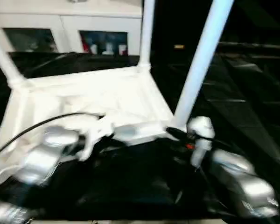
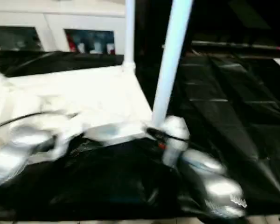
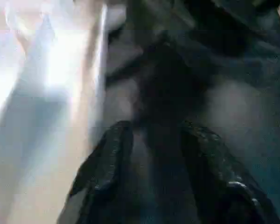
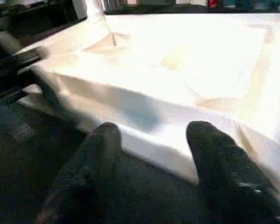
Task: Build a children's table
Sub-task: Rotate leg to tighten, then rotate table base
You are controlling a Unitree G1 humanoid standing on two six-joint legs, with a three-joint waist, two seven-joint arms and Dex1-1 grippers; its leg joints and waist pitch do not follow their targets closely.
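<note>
Your right gripper [image 4: 151,140] is open, holding nothing, near the upside-down tabletop [image 1: 107,100] at frame centre; left gripper [image 3: 151,140] maybe open too. Bump that rim and a leg [image 1: 200,60] could tip

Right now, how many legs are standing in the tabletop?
3. One in the near right corner, by the right gripper; one in the far right corner; one in the far left corner. The near left corner is behind the blurred left arm, so a fourth can't be ruled out.
</note>
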